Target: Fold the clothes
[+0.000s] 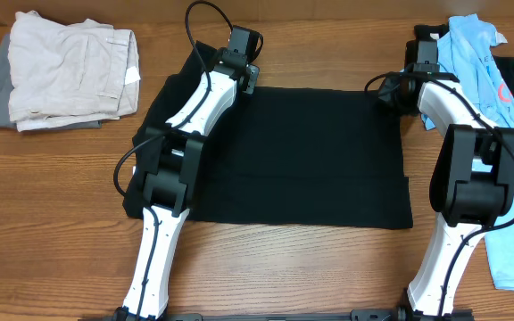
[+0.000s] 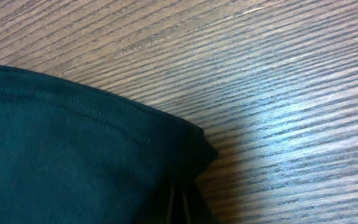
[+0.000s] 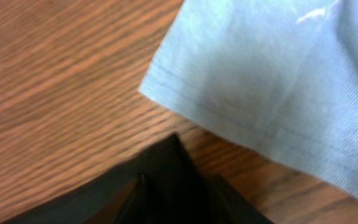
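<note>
I have the left gripper [image 1: 246, 77] clamped and right gripper [image 1: 389, 89] closing on far corners of the black shirt [image 1: 293, 152], flat mid-table. A shallow pinch may slip mid-fold; the adjacent light blue polo [image 1: 484, 85] could snag.

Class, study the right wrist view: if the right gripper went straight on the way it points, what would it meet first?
Probably the hem of the light blue shirt, just past a strip of bare table. The right gripper is closing on the black shirt corner; depth is unclear.

One black shirt [image 1: 302, 152], one blue polo [image 1: 476, 49], two arms [image 1: 190, 116] [image 1: 471, 169]
</note>
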Motion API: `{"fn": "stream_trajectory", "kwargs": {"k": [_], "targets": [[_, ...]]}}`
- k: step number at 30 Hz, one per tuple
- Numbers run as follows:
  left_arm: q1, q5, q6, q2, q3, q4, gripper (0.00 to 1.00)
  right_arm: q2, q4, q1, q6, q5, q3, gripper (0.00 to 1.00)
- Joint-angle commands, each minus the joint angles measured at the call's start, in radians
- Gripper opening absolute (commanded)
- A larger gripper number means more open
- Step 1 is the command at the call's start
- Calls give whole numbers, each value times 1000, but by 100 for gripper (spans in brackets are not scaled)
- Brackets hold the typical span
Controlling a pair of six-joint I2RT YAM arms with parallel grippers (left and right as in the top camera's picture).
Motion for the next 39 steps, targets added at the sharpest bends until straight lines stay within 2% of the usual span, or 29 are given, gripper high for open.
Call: {"fn": "stream_trajectory", "kwargs": {"k": [1, 5, 9, 34, 35, 38, 39], "targets": [[0, 60, -14, 29, -18, -19, 6, 42, -3, 1, -2, 19, 8, 32], [0, 60, -14, 29, -18, -18, 5, 43, -3, 1, -1, 25, 8, 21], [0, 60, -14, 29, -18, -18, 4, 43, -9, 1, 11, 24, 8, 4], [0, 59, -3, 20, -13, -32, 4, -35, -103, 1, 66, 47, 77, 4], [0, 56, -2, 20, -13, -32, 5, -35, -102, 1, 66, 47, 77, 15], [0, 57, -2, 20, -13, -31, 5, -34, -92, 1, 54, 21, 77, 64], [0, 58, -3, 20, -13, -31, 5, -34, -82, 1, 35, -2, 77, 69]]}}
